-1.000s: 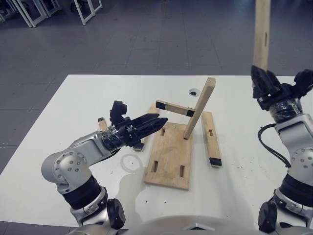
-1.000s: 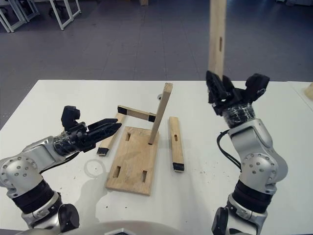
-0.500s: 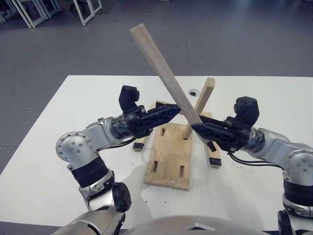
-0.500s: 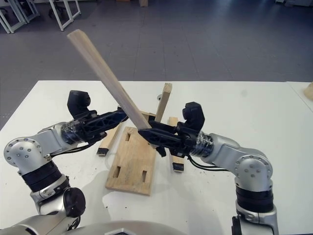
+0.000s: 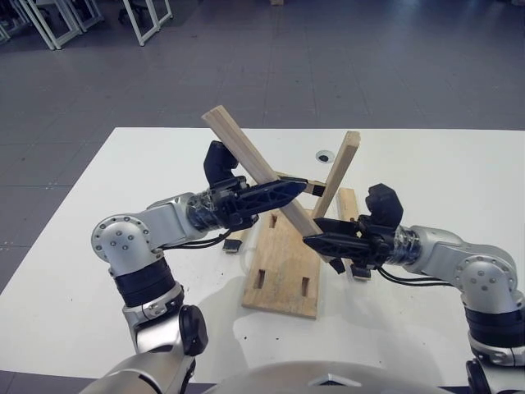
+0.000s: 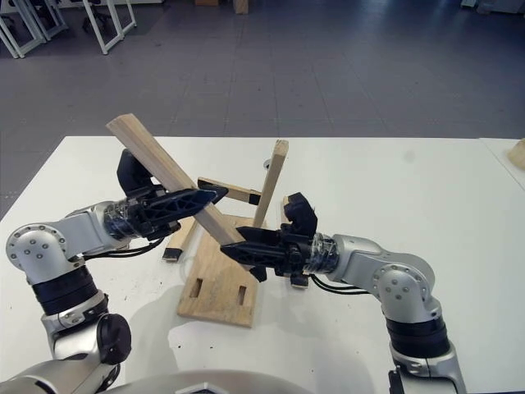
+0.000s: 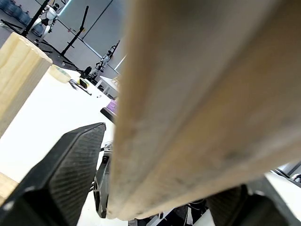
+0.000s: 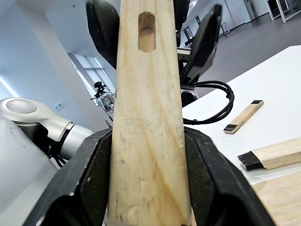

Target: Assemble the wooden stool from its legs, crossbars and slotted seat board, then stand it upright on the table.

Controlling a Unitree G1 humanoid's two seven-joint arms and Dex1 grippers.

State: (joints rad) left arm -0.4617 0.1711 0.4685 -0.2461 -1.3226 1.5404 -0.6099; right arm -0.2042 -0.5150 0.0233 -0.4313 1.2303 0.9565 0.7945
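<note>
- White table [image 5: 98, 189] in an open workshop with a grey floor is carrying the stool parts in front of you.
- Your right gripper [image 5: 316, 240] is pinching the low end of the loose leg [image 5: 246, 160], with both pads pressed against its sides.
- Your left gripper [image 5: 297, 188] is closing across the same leg at mid-length, one finger on each face, so both arms are sharing it.
- That leg is slanting up toward the table's far-left corner, and its low end is hanging well above the seat board [image 5: 283, 271].
- Seat board is lying flat at the table's middle, toward the near edge, slots facing up.
- Standing leg [image 5: 338, 172] is sitting in the board's far-right slot, leaning a little, and a crossbar [image 5: 291, 180] is jutting from it toward the left edge.
- Another leg [image 5: 351, 215] is lying just beside the board on the right, and another just beside it on the left, with a spare crossbar farther left.
- Judging from this, you are fitting the second leg.
- Next you are probably needing to swing it upright, line its end over the far-left slot, match its mortise [image 8: 146, 31] to the crossbar's free end, and press down.
</note>
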